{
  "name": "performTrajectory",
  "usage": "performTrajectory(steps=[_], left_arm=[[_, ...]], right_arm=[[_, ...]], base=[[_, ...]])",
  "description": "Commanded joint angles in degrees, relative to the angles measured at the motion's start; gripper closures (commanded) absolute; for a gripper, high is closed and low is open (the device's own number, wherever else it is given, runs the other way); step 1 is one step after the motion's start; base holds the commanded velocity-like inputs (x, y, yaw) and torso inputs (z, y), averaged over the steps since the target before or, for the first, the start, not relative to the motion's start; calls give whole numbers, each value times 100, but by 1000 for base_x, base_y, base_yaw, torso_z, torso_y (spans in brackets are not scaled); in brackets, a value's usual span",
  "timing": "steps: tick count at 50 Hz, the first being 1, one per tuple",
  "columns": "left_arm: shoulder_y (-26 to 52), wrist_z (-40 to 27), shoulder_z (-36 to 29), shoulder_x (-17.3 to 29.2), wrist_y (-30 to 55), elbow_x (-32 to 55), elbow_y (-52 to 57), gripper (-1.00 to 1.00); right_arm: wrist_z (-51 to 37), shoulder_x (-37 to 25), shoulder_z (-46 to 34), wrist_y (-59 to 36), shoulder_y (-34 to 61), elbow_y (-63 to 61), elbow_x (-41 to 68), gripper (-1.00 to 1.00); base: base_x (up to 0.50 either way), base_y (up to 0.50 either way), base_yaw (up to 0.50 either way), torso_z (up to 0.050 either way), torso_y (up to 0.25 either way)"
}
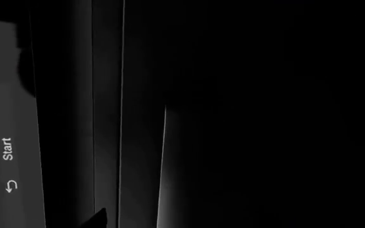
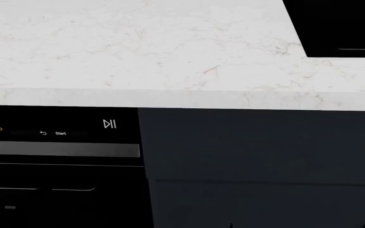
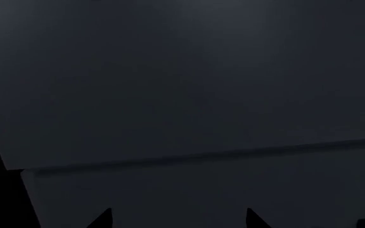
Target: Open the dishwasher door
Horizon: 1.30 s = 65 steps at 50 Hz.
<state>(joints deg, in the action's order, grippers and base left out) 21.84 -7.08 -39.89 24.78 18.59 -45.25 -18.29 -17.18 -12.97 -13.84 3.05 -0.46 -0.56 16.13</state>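
Note:
The dishwasher door (image 2: 55,142) is the glossy black front at the lower left of the head view, under the counter. It carries a play/pause symbol, "Start" text, orange bar lights, a grey band and a thin silver line. It looks closed. The left wrist view shows the door (image 1: 68,118) very close, with the "Start" text at one side. My left gripper (image 1: 176,222) shows one dark fingertip (image 1: 97,219) far off centre, so the jaws stand apart; the other is lost in the black. My right gripper (image 3: 179,221) is open and empty, facing a navy cabinet front (image 3: 182,95).
A white marble countertop (image 2: 138,52) overhangs the fronts. A black cooktop sits at the far right. Matte navy cabinet doors (image 2: 265,156) stand right of the dishwasher. Neither arm shows clearly in the head view.

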Motion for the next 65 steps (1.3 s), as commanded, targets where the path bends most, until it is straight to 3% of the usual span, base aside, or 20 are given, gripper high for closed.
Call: performTrajectory(steps=[1,21,65], left_arm=[[203,-72,-81,-93,-156,23,-375,-100],[871,-517,-266,-394,-783,132,-1820,-100],[1734,-938,-594,-789,-1328,47,-3536,-100]], right_arm=[[-18,-11,-22,13,19,24,25,-100],[-65,-44,-58,26,36,45,54,-100],[-177,-142,-139,19,59,8,128,-100]], base=[[0,0,0,0,0],[0,0,0,0,0],[1,0,0,0,0]])
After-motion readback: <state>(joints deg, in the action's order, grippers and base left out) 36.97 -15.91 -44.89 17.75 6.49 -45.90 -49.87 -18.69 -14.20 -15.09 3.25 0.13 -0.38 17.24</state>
